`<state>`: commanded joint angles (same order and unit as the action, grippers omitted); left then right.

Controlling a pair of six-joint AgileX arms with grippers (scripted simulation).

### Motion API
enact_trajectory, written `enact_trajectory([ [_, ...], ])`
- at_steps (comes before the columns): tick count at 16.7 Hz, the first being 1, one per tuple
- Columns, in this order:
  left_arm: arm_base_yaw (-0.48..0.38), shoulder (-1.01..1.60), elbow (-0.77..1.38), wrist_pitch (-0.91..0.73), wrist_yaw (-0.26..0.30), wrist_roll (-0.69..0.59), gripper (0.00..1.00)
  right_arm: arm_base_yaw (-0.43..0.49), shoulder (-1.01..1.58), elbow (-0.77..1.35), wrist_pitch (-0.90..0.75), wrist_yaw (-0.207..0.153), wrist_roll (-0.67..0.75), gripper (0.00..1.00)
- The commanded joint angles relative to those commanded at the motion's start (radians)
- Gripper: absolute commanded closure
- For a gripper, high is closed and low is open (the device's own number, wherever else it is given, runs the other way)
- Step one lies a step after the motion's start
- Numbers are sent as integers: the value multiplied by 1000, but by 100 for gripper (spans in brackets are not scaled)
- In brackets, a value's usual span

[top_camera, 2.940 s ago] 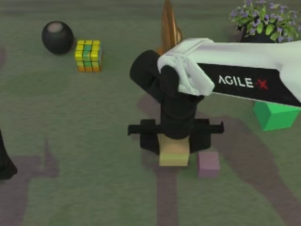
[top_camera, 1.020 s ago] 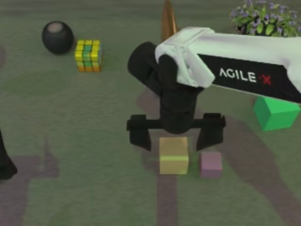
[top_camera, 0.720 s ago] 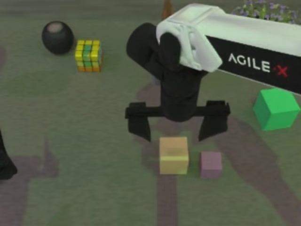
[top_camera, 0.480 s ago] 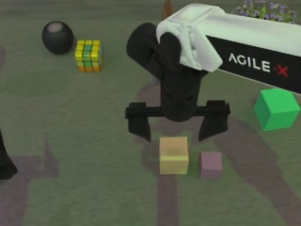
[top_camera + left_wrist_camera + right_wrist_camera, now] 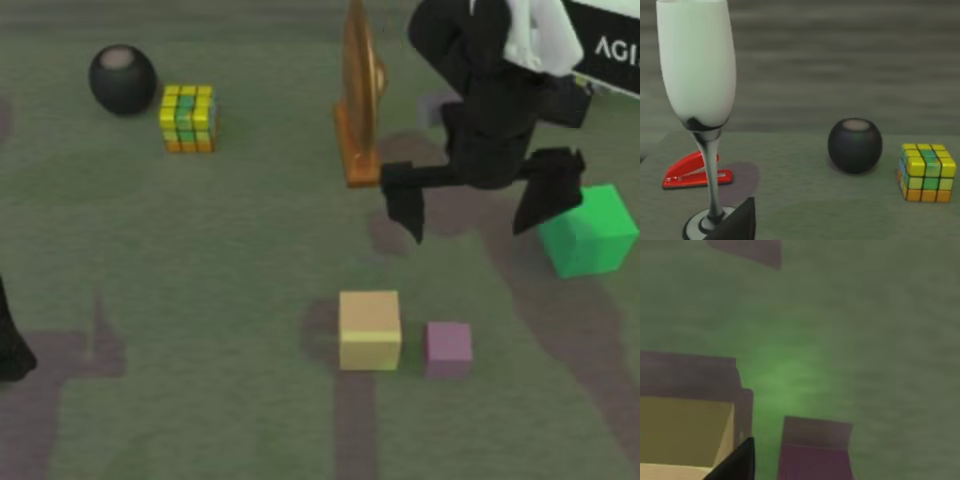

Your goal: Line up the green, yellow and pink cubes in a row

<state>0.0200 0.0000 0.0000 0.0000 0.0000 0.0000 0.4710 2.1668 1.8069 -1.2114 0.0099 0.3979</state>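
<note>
**Green cube next in line**

Claw [image 5: 468, 208] of the right arm hangs spread wide and empty above the tabletop [image 5: 200, 300], its right finger overlapping the far-left corner of the green cube [image 5: 590, 232] in the top view. That cube lies just to the right of the claw's centre, on the tabletop's right side and well apart from the other two. A short shift rightward looks enough to straddle it. The right arm is far nearer than the left, which sits parked at the left edge; its claw cannot be judged from these views.

The yellow cube [image 5: 369, 329] and pink cube [image 5: 448, 347] rest side by side near the middle front, close but not touching, pink to the right. The green one probably has to join their line.

Compared with half a second ago, the claw has left its place directly behind the yellow cube and swung back and to the right, uncovering the orange upright ornament [image 5: 358, 100]. Both small cubes lie unchanged. The puzzle cube [image 5: 187, 118] and black ball [image 5: 122, 78] stay at far left.
</note>
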Motion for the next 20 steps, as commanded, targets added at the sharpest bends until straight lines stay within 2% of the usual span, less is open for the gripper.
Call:
enact_trajectory([
  [4, 0, 0, 0, 0, 0, 0, 0, -201, 8, 5, -7, -3, -276, 0],
  [8, 0, 0, 0, 0, 0, 0, 0, -326, 6, 11, -5, -7, -416, 0],
  [15, 0, 0, 0, 0, 0, 0, 0, -332, 9, -4, 12, -6, -423, 0],
  [20, 0, 0, 0, 0, 0, 0, 0, -333, 67, -126, 199, -6, -423, 0],
])
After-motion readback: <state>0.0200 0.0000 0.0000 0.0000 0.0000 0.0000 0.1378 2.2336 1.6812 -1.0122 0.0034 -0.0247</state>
